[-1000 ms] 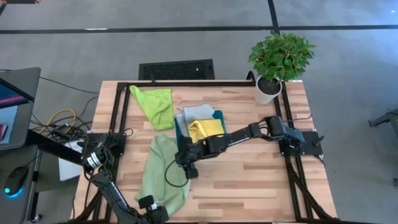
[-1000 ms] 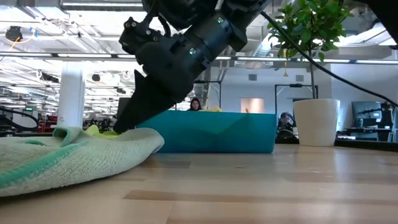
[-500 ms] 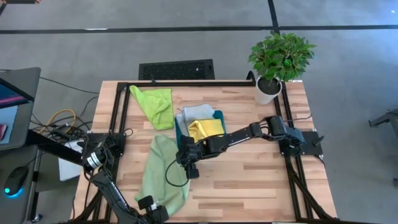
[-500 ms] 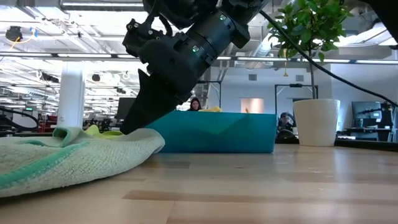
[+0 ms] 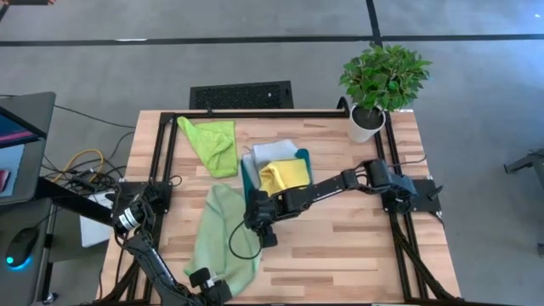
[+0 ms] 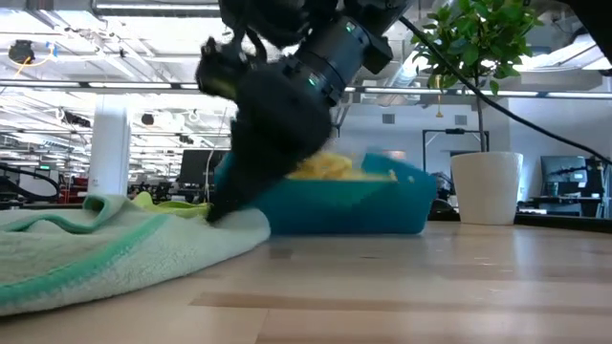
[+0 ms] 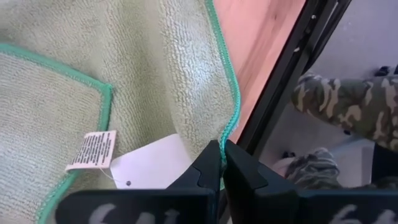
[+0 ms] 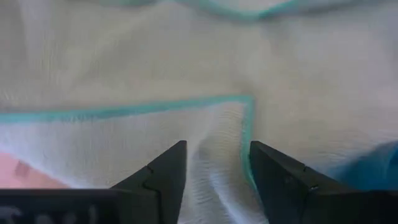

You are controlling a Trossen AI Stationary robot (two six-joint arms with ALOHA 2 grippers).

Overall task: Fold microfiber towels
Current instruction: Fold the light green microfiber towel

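The pale sage green towel (image 5: 223, 231) lies doubled lengthwise on the table's left half. My left gripper (image 5: 214, 287) is shut on its near end at the table's front edge. My right gripper (image 5: 258, 224) is open, its fingers pointing down at the towel's right side beside the teal tray (image 5: 246, 177). In the right wrist view a teal-stitched corner of the upper layer (image 8: 247, 102) lies between the fingers. The yellow towel (image 5: 285, 176) and the light grey towel (image 5: 270, 153) lie in the tray. The lime green towel (image 5: 212, 143) lies crumpled at the far left. My left gripper pinches the towel's teal-stitched edge (image 7: 232, 122) between its two shut fingers, at the near right end by the white label (image 7: 149, 167). The towel lies flat on the table. My right gripper's open fingertips (image 6: 218, 212) meet the towel's top layer from above, slanting down, one on each side of the corner (image 8: 247, 102).
A potted plant (image 5: 374, 85) stands at the far right corner. Black frame rails (image 5: 399, 229) run along the table's sides. A person in camouflage trousers (image 7: 348, 106) stands beyond the front edge. Bare wood (image 5: 357, 246) lies on the right half.
My right gripper has gone down and a little toward the table's near edge, onto the sage towel. The teal tray has been nudged: it has shifted slightly and tipped, and the yellow towel shows above its rim in the low view.
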